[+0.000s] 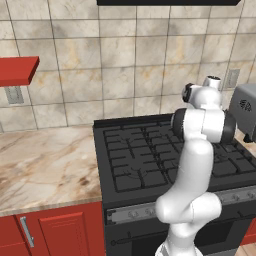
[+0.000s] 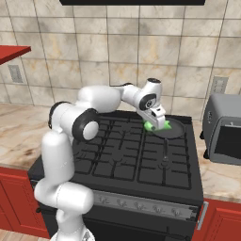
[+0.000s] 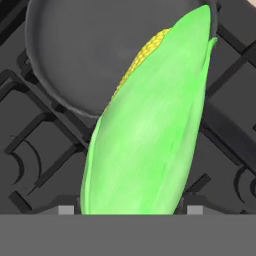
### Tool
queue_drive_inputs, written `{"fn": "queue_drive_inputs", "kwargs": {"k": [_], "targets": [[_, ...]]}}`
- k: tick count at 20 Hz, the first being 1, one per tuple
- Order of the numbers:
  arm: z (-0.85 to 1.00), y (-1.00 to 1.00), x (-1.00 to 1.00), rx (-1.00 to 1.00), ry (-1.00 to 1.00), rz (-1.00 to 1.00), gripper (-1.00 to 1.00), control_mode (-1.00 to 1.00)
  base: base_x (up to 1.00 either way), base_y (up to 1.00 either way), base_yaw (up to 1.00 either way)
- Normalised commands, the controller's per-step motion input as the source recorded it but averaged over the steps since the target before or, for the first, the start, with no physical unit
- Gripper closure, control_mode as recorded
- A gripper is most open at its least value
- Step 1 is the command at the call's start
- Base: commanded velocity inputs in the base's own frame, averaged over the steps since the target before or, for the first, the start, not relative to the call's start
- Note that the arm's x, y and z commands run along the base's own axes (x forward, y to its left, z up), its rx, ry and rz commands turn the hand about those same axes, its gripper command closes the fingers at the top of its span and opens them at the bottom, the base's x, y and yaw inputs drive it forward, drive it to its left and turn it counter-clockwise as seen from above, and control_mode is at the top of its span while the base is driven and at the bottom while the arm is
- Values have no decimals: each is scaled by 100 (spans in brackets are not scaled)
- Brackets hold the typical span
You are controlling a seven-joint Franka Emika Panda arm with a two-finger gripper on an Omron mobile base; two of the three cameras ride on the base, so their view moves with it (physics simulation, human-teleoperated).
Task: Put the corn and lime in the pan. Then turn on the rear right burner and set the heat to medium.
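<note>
A white robot arm reaches over a black stove top (image 2: 141,155) toward the upper right of the right base view, where its end effector (image 2: 156,123) hangs at the near left rim of a small, round, shallow, dark grey pan (image 2: 175,128). The end effector is clamped on an elongated, bright light-green ear of corn in its husk (image 3: 145,135), one jaw on each side of the lower end. In the hand view the corn rises from the bottom centre toward the upper right of the frame, its long axis on a slant; a strip of yellow kernels shows along its upper left edge, and its pointed tip is over the pan, just inside the right rim, while its thick lower end is over the black cast-iron grates (image 3: 40,150). The corn appears to be held just above the pan, not resting in it. Judging by its look, the corn is light and stiff, with a smooth husk that may slip; a hold across the thick middle, square to the long axis, seems safest. A grey toaster oven (image 2: 225,128) stands on the marble tabletop (image 2: 221,181) at right.
</note>
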Motion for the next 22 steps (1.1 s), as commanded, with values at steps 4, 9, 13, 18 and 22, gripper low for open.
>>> {"fn": "queue_drive_inputs", "kwargs": {"k": [4,9,13,18,22], "targets": [[-5,-25,60,0,0,0,100,-100,0,0,0],[-6,-23,33,0,0,0,100,-100,0,0,0],[-7,-19,24,0,0,0,100,-100,0,0,0],[-11,-2,24,1,0,0,100,-100,0,0,0],[-29,0,16,2,0,0,100,-100,0,0,0]]}}
